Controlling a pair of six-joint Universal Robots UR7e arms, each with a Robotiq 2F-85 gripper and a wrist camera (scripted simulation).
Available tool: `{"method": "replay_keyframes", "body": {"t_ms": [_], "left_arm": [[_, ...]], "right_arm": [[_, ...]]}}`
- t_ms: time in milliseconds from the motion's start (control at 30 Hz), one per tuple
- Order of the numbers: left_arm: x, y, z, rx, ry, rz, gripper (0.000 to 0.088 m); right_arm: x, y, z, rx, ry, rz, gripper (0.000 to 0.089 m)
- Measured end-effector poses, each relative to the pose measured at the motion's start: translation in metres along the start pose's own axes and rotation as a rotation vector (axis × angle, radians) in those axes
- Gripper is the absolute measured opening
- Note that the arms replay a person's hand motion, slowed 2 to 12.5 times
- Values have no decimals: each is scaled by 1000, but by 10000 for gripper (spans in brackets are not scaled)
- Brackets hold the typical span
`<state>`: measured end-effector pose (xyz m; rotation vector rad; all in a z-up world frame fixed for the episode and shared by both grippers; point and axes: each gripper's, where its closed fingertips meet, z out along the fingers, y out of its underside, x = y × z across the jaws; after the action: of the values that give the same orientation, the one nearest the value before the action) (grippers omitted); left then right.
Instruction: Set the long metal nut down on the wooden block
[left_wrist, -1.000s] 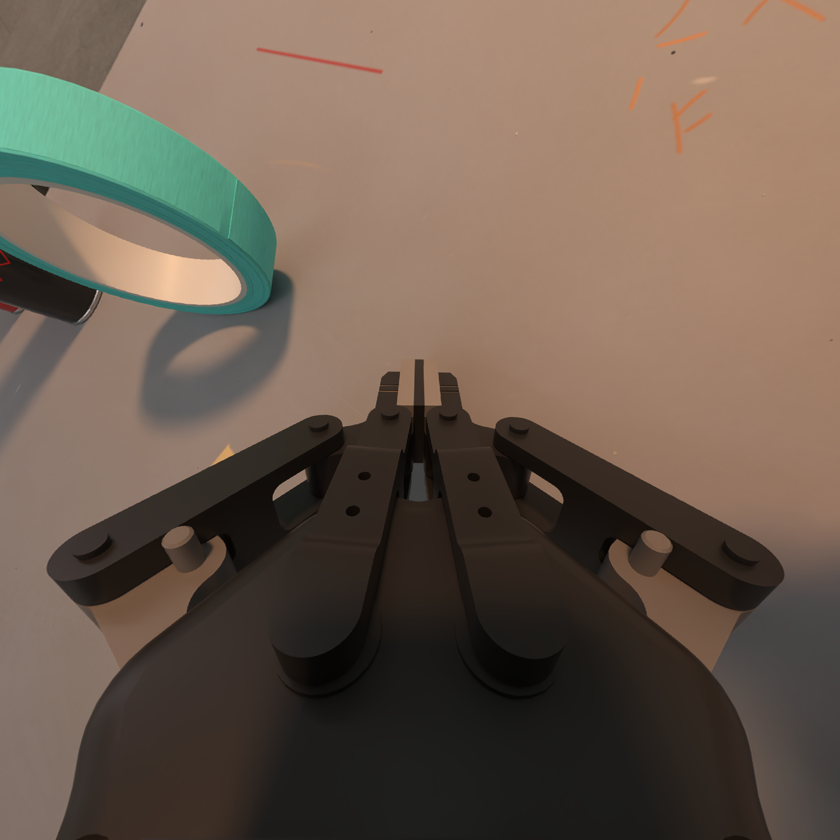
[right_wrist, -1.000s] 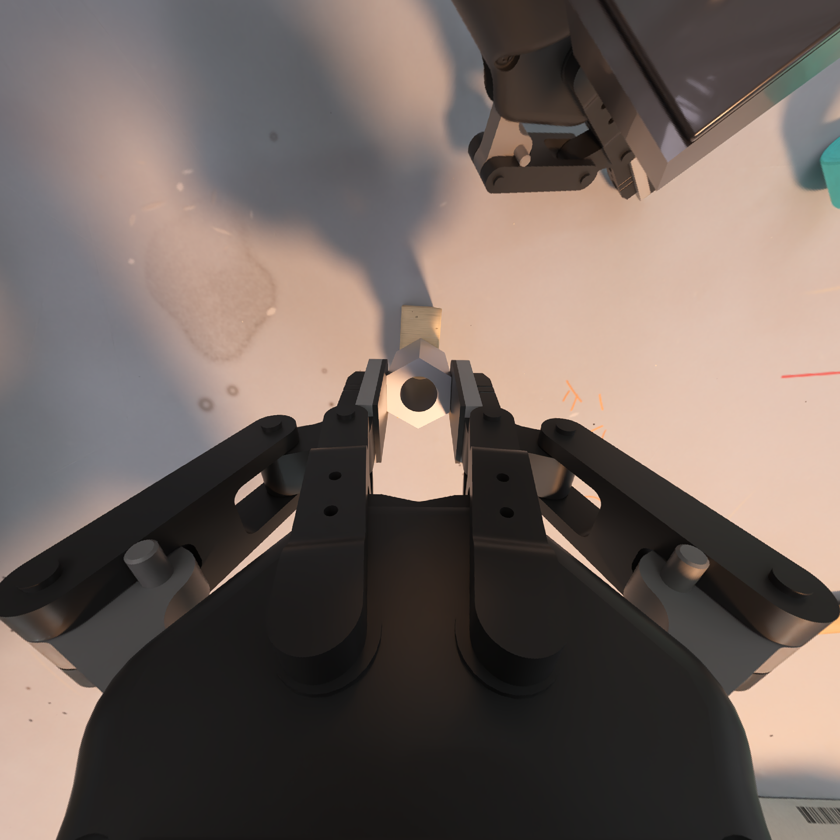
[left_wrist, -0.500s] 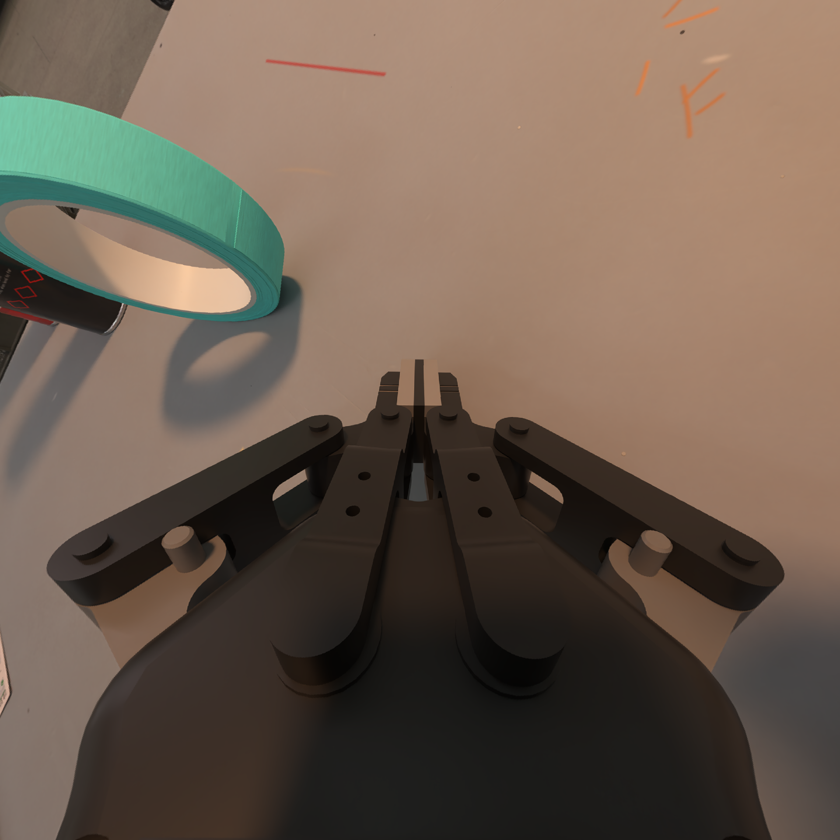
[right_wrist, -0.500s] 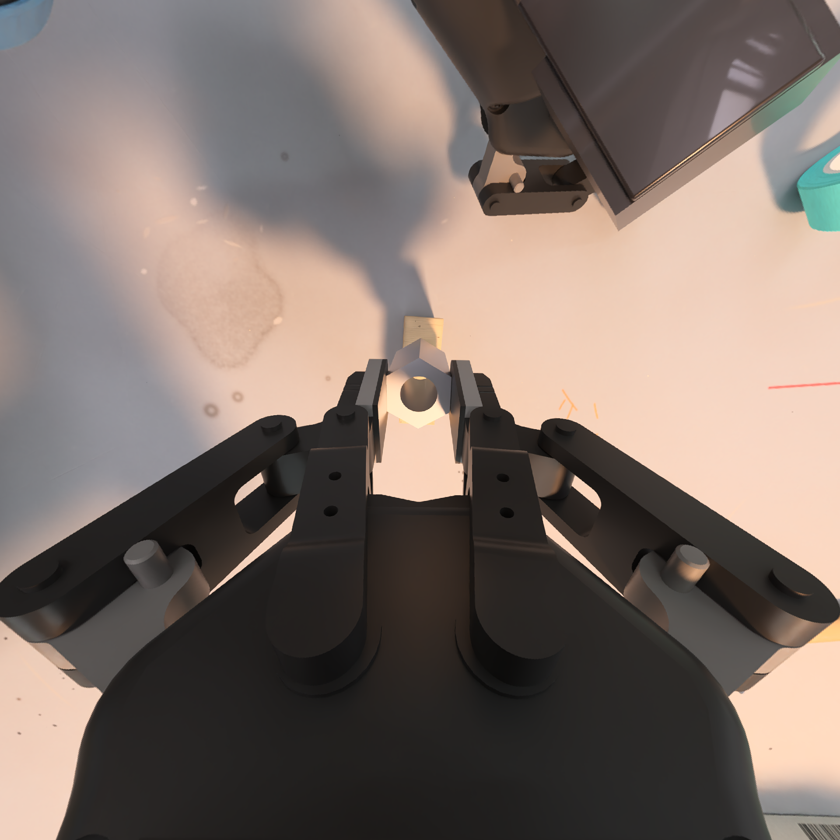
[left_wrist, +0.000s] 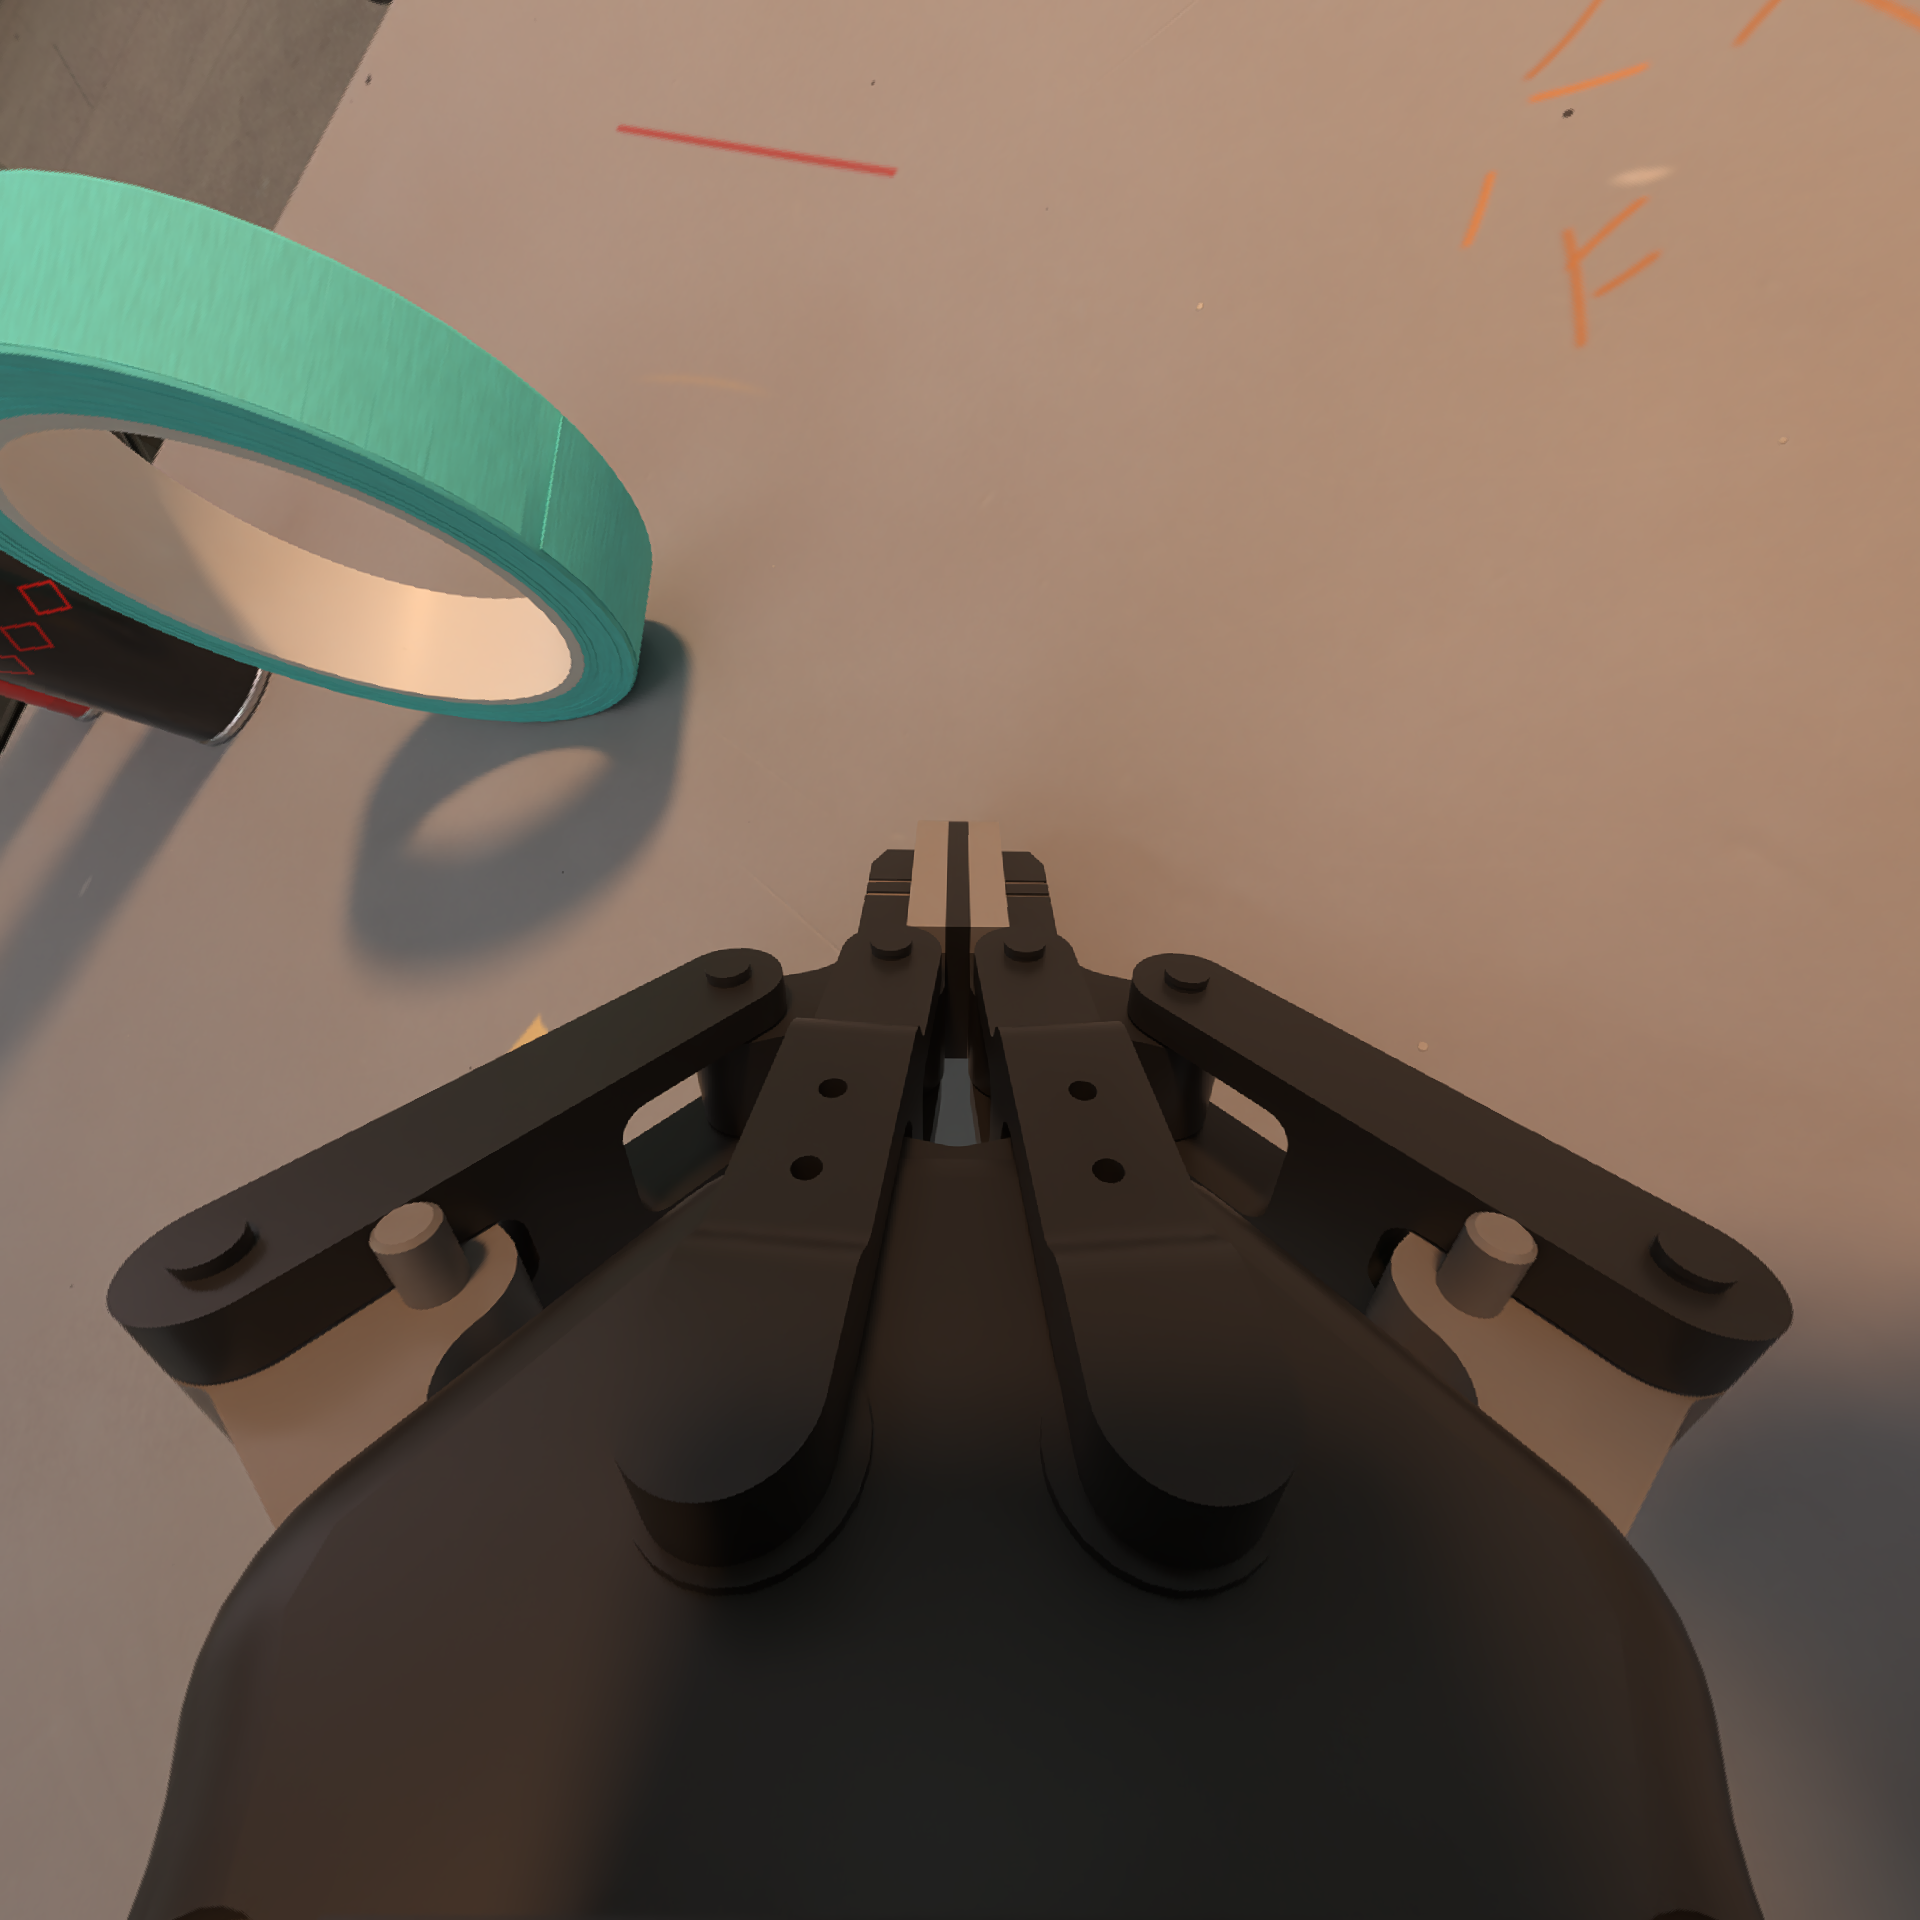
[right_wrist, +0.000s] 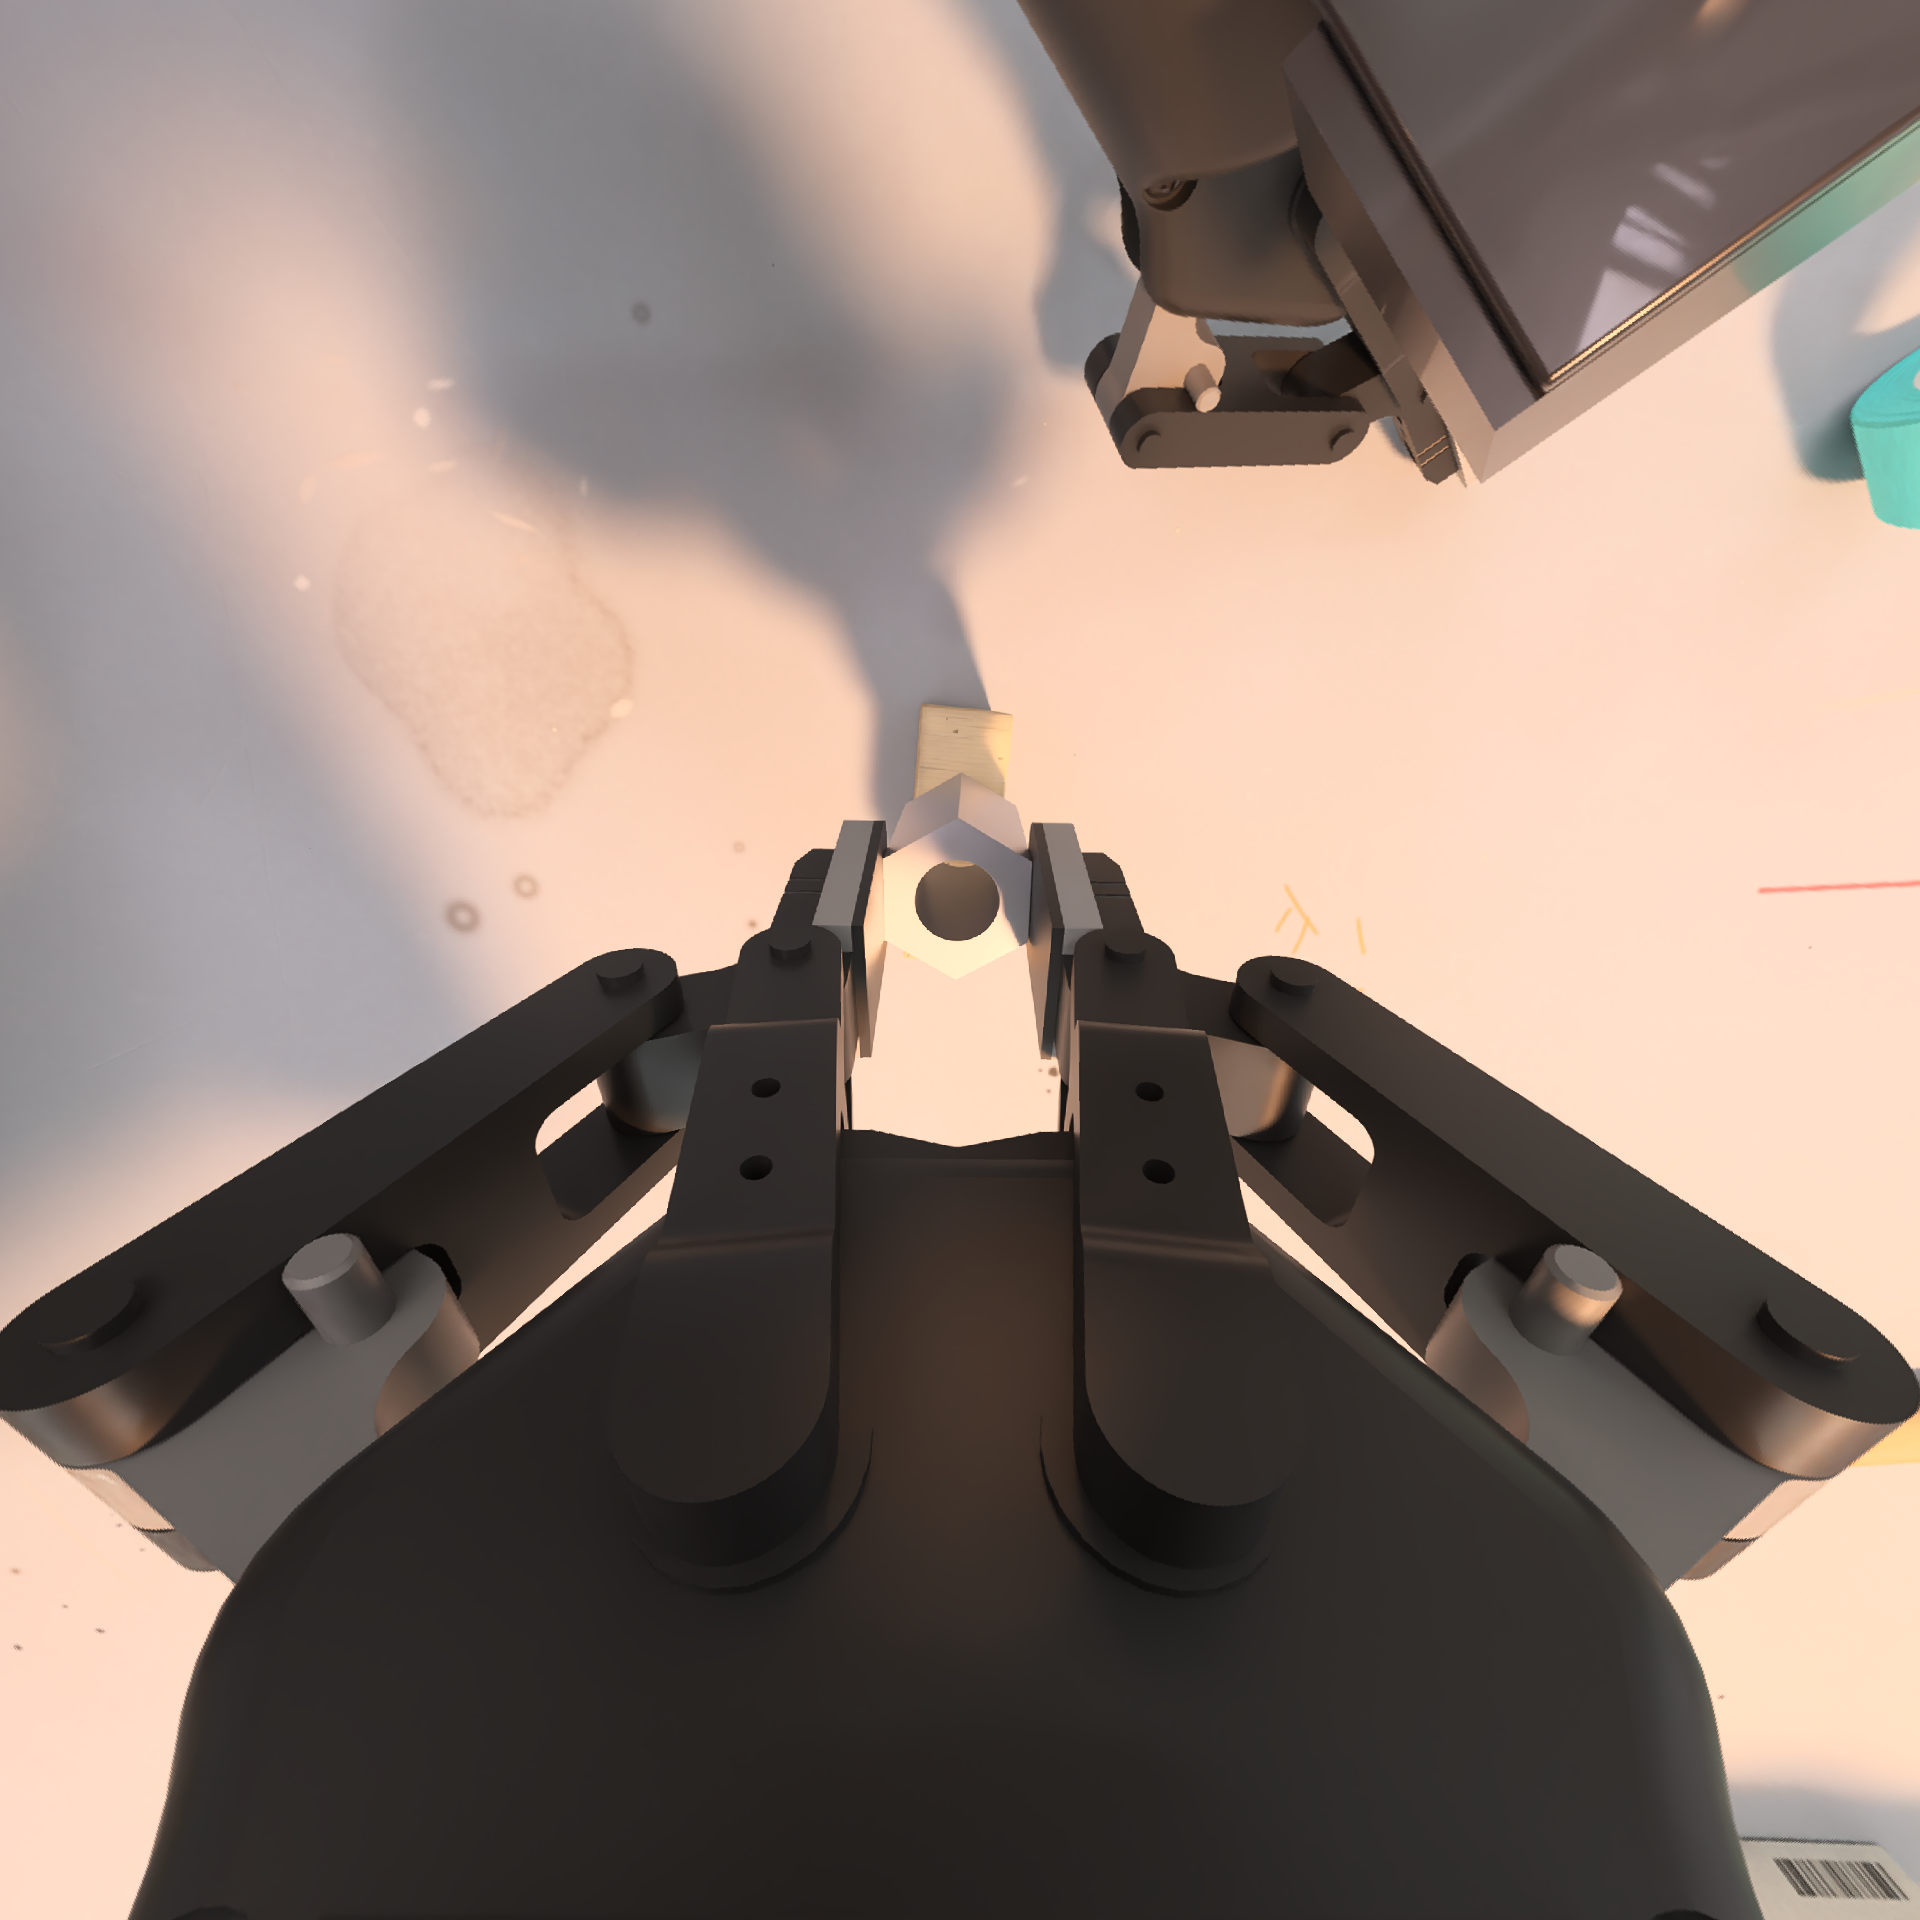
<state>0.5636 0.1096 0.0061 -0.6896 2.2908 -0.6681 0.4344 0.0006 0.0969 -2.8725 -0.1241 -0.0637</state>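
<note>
The right gripper (right_wrist: 956, 902) clamps a hexagonal metal nut (right_wrist: 954, 896) between its 2 fingers, above the pale table (right_wrist: 1351, 727). Beyond it lies a small wooden block (right_wrist: 964, 746). The left gripper (right_wrist: 1236, 416) hangs farther off, with green tape (right_wrist: 1893, 447) beyond.

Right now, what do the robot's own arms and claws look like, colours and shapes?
Both claws, left and right, are matte black: a rounded body, two flat-linked fingers joined by round pins, pale grey pads at the tips and light metal stubs at the outer links. No cables or markings show. In the right wrist view, the left arm is a dark grey cylinder.
</note>
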Motion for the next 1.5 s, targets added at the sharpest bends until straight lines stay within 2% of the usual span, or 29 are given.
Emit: {"method": "replay_keyframes", "body": {"t_ms": [400,700,1067,1500], "left_arm": [[0,0,0,3,1,-1,0],[0,0,0,3,1,-3,0],[0,0,0,6,3,-9,0],[0,-1,1,4,-16,19,0]], "right_arm": [[3,3,3,-30,-7,-2,242],[3,-1,-4,-16,-13,-8,242],[3,2,1,-68,-20,-10,242],[3,-2,-5,-33,-21,15,242]]}}
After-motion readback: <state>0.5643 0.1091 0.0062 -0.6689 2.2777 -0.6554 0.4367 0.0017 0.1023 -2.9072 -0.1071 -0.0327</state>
